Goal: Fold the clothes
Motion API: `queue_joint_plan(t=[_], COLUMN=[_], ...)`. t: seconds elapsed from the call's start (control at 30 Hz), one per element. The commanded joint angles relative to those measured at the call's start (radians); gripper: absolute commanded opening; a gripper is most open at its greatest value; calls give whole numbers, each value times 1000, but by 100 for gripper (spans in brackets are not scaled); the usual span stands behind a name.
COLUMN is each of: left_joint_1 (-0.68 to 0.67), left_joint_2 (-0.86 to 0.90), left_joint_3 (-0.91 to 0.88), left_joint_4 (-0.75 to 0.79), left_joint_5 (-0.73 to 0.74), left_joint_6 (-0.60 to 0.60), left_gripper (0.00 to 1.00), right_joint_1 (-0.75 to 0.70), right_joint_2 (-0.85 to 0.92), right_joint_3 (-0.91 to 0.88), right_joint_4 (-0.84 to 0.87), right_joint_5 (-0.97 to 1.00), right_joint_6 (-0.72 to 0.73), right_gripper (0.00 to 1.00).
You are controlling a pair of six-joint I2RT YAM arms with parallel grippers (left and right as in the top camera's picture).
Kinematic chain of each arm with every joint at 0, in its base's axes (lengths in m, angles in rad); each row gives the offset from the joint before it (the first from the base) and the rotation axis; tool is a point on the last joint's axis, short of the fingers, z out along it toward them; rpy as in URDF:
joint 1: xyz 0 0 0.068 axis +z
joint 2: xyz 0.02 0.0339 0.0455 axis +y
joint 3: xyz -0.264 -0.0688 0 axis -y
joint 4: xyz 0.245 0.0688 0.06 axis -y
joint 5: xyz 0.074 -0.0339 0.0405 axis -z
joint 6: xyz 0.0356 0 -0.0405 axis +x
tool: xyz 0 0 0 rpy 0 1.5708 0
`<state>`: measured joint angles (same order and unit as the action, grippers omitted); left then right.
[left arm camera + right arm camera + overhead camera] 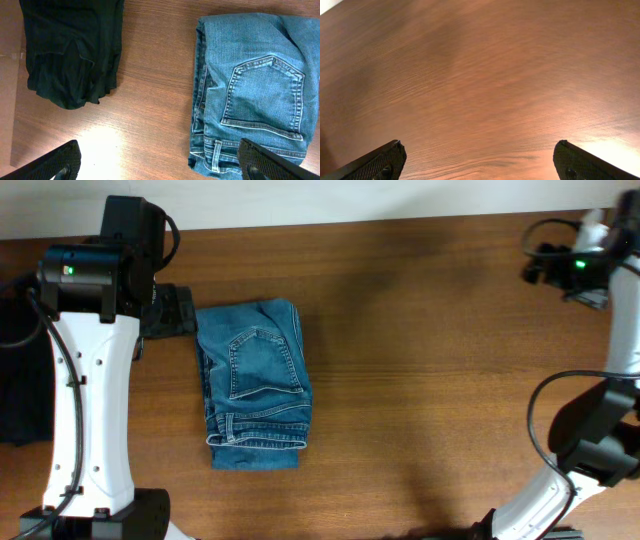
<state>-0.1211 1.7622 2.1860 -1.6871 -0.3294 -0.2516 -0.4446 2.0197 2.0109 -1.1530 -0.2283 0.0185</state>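
well, the jeans [255,385] lie left of centre in the overhead frame as a compact rectangle, back pocket up, waistband toward the lower edge, so you can judge the folding done or all but done. your left gripper [162,162] hangs above the wood just beside them, jaws spread wide with nothing between; in its wrist view the jeans fill the right half of the frame. your right gripper [477,160] is likewise released and empty, over bare table [480,75] at the far right of the overhead frame, well apart from the jeans. the next move calls for a tidy-up at most: the upper edge of the jeans looks slightly rumpled, so a light press would do; otherwise park both arms. mind the black garment pile [72,52] in the upper left of the left wrist view: it sits near the jeans but apart from them, and a wide sweep of your left arm could drag it.
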Motion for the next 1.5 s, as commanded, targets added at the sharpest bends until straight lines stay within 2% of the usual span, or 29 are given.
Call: queue_joint_plan(t=[0.0,0.27,0.63,0.73,0.93,1.07,1.17,1.4,1.47], left_joint_1=[0,0,0,0,0,0,14,89,113], left_joint_2=[-9,-9,-9,-9,-8,-6,-6,-6,-6], left_joint_3=[2,2,2,2,2,-12,-63,-309,-397], left_joint_4=[2,14,16,100,158,153,153,252,299], left_joint_5=[-1,0,-2,-7,27,180,258,407,488], left_joint_6=[-10,-10,-10,-10,-10,68,70,76,132], left_gripper=[99,99,99,99,100,99,99,100,99], right_joint_1=[-59,-152,-158,-158,-158,-158,-158,-158,-158], right_joint_2=[-6,-6,-6,-6,-6,-6,-6,-6,-6], right_joint_3=[1,1,1,1,1,1,1,1,1], right_joint_4=[-3,-3,-3,-3,-3,-3,-3,-3,-3], right_joint_5=[5,5,5,5,5,5,5,5,5], right_joint_6=[-2,-2,-2,-2,-2,-2,-2,-2,-2], right_gripper=[99,99,99,99,99,99,98,99,98])
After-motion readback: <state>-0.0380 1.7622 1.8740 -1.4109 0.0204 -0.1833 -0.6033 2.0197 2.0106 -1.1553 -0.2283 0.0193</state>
